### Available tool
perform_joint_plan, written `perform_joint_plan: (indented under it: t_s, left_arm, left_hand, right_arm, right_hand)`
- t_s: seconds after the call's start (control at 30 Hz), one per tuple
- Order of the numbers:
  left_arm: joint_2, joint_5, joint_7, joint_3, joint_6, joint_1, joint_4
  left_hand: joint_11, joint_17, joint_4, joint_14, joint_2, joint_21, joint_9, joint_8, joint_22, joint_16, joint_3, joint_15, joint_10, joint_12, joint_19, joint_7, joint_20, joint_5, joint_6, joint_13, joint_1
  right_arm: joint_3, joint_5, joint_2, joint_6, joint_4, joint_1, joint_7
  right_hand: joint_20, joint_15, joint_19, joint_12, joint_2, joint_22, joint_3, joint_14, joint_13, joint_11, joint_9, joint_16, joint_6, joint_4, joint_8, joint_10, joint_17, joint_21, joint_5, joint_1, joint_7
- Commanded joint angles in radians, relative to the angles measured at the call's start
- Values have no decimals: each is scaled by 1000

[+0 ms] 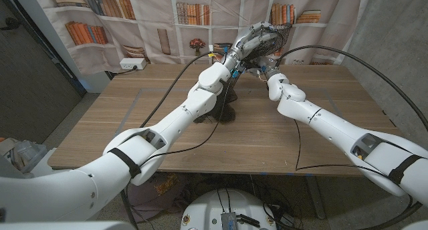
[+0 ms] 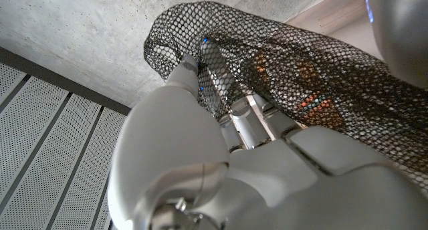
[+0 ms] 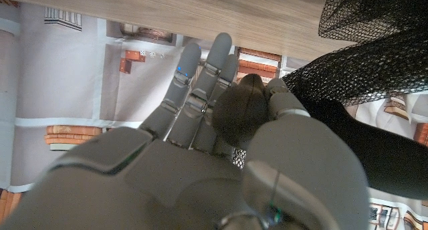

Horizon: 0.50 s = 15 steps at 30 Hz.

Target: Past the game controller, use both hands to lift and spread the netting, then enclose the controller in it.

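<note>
Holding the black netting [image 1: 267, 36] aloft at upper centre of the head view, both robot hands raised well above the counter [image 1: 267, 136]. Left robot hand [image 1: 246, 48] clamped on the mesh, fingers [image 2: 190, 63] pushed into it and draped by it in the left wrist view. Right robot hand [image 1: 267, 64] just below and beside, pinching a dark, smooth rounded object between thumb and fingers [image 3: 200, 76] in the right wrist view, the other fingers straight and together.

Below, a dark shape on the counter at frame centre, partly hidden behind the left forearm: probably the lower end of the netting, too covered to confirm. Netting hanging from the raised hands down to the counter there.

Risks from here, as judgement only:
- Both robot hands very close together, so netting bunched rather than spread; lowering now likely to drop a wad beside the controller rather than around it.
- Fingers covered by the mesh; snagging on release likely, dragging the net or the controller along.
- Right pinch slight; pulling apart too fast could slip that object free.
- Left forearm partly hiding the netting's lower end from the head camera, making aim on descent uncertain.
- Black cables [image 1: 348, 59] looping near the right arm, possible catch on a wide spread.
</note>
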Motion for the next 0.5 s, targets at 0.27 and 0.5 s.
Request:
perform_joint_plan:
  t_s: [0.27,0.5]
  left_arm:
    - [-7,-52,-46,-2,31,17,-9]
    - [-2,-68,-62,1,50,31,-32]
  left_hand:
    - [-3,10,2,17,-1,4,-6,11,4,-11,-2,-27,3,-2,2,5,-6,6,-4,1,5]
    - [-6,13,2,19,-1,4,-10,16,3,-15,-2,-27,6,-2,1,6,-6,6,-2,-1,5]
  right_arm:
    - [-11,67,15,-12,95,51,-26]
    - [22,124,28,-28,128,69,-48]
  right_hand:
    - [-163,-58,-5,-4,83,-4,232,2,2,-33,5,-1,9,233,5,32,2,7,5,30,2]
    - [-164,-58,-5,-5,84,-9,231,3,3,-34,6,-2,10,233,4,32,1,9,5,32,3]
